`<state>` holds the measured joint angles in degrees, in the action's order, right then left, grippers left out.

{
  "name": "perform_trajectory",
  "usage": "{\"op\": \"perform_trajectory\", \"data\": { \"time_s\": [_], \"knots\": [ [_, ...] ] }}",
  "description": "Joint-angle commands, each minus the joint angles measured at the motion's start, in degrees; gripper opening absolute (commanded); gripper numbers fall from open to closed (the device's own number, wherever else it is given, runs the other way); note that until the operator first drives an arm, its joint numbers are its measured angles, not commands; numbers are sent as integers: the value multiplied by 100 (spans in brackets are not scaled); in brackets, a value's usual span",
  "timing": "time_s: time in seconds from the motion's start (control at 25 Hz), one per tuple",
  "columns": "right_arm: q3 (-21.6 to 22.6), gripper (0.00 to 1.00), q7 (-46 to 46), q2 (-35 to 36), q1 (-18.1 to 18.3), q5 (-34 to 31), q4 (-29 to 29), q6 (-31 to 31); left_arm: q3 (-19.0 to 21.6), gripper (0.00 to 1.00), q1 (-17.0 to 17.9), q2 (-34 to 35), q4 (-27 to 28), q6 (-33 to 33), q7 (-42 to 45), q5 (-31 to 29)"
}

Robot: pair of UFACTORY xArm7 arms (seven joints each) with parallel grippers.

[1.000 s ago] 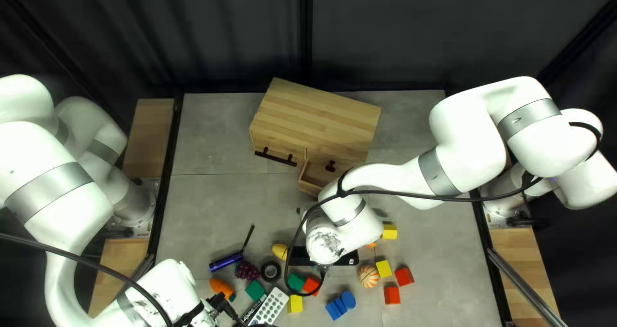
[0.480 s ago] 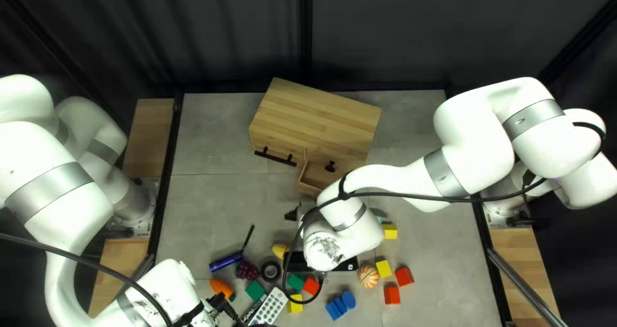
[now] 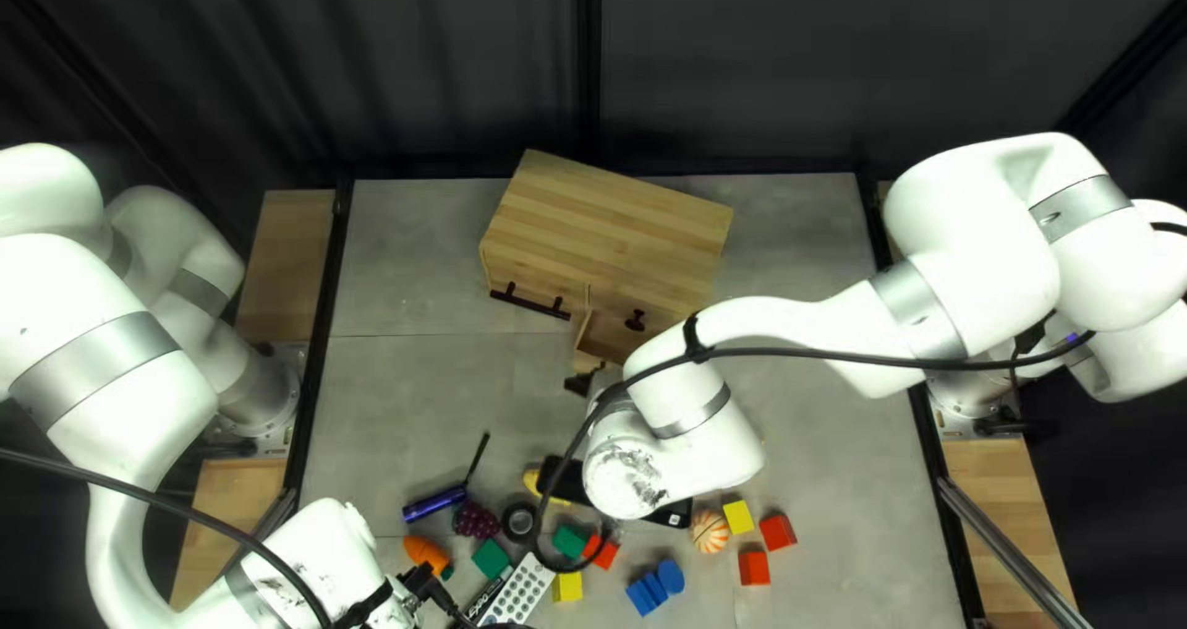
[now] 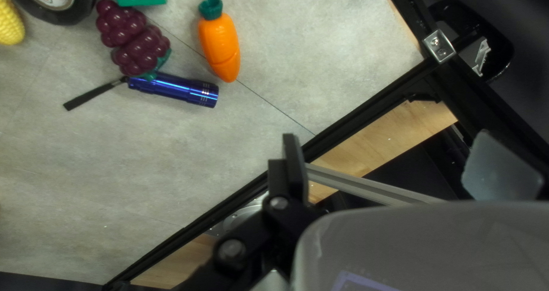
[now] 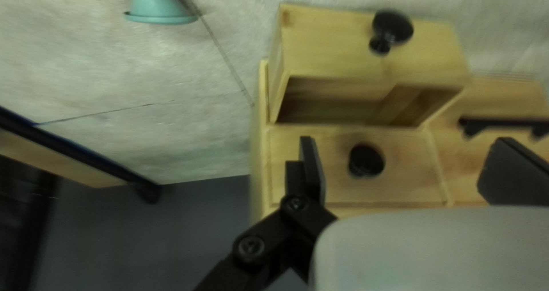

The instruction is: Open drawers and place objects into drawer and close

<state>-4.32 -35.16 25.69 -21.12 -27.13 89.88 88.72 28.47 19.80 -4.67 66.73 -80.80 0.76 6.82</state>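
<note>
A wooden cabinet stands at the back of the table with its lower drawer pulled out. My right gripper is low in front of it, largely covered by its own arm. From the right wrist, my gripper stands open, facing the cabinet front; the closed upper drawer's black knob shows between its fingers, and the pulled-out drawer shows no object inside. My left gripper is at the near left. Its wrist view shows the gripper open and holding nothing, off the carrot and blue flashlight.
Loose objects lie near the table's front: grapes, a tape roll, a striped ball, red blocks and a white remote. A teal cone lies beyond my right gripper. A long bar handle juts from the cabinet.
My right gripper has come further out from under its arm, toward the drawer, while its elbow has swung right and its wrist has tilted. My left arm and the cabinet have stayed put.
</note>
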Motion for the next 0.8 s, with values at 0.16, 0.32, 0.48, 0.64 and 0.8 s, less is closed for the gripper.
{"op": "perform_trajectory", "data": {
  "time_s": [0.16,0.32,0.48,0.64,0.8],
  "knots": [
    [-490,100,1758,-260,145,253,-190,425,0,100,0,0,0,0,0,0],
    [-689,100,2574,-361,248,384,-379,310,0,100,0,0,0,0,0,0],
    [-817,100,3183,-314,301,532,-281,303,0,100,0,0,0,0,0,0],
    [-894,100,3851,-355,282,672,-205,240,0,100,0,0,0,0,0,0],
    [-895,100,4261,-402,213,691,-214,81,0,100,0,0,0,0,0,0]
  ]
}}
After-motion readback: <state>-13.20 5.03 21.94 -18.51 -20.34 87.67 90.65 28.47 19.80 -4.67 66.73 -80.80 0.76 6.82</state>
